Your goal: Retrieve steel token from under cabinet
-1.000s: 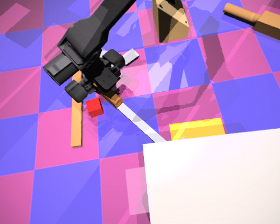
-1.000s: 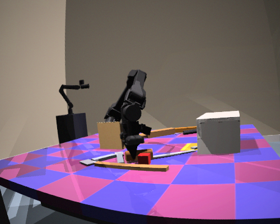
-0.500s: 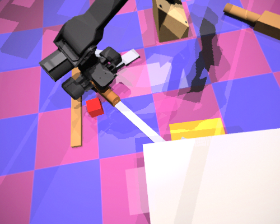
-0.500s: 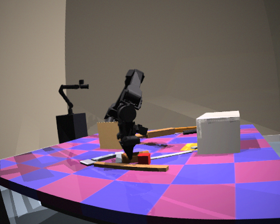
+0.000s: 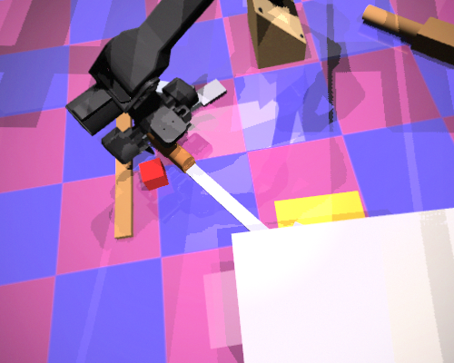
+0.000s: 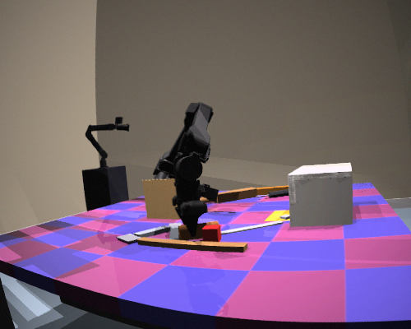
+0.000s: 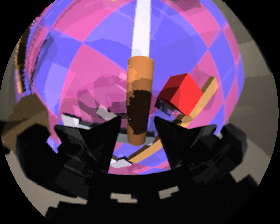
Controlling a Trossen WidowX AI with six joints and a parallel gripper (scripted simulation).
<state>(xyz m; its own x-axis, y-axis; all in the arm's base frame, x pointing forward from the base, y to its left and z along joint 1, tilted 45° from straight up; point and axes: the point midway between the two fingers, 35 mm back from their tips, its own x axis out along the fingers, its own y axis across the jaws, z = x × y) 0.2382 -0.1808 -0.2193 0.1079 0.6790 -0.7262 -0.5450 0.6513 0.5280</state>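
Note:
My gripper point(image 5: 156, 140) point(image 6: 193, 233) point(image 7: 138, 118) is open, low over the table, with its fingertips apart on either side of a tool's brown round handle point(image 5: 183, 159) point(image 7: 140, 67). The tool's long pale flat blade point(image 5: 222, 195) point(image 6: 255, 227) point(image 7: 142, 30) reaches to the front of the white cabinet point(image 5: 313, 290) point(image 6: 320, 201); its far end is hidden in the top view. The yellow marked area point(image 5: 318, 206) point(image 6: 273, 215) is partly hidden by the cabinet. A small flat grey piece point(image 5: 297, 223) point(image 6: 284, 216), perhaps the token, shows at its cabinet side. I cannot tell whether the blade touches it.
A red cube point(image 5: 153, 173) point(image 6: 211, 233) point(image 7: 182, 95) stands close beside the handle, near a wooden strip point(image 5: 123, 204) point(image 6: 193, 245). A pale flat-ended bar point(image 5: 212, 92) point(image 6: 127, 238) lies behind the gripper. A wooden block point(image 5: 281, 45) point(image 6: 159, 199) and a wooden-handled object point(image 5: 390, 20) are farther off.

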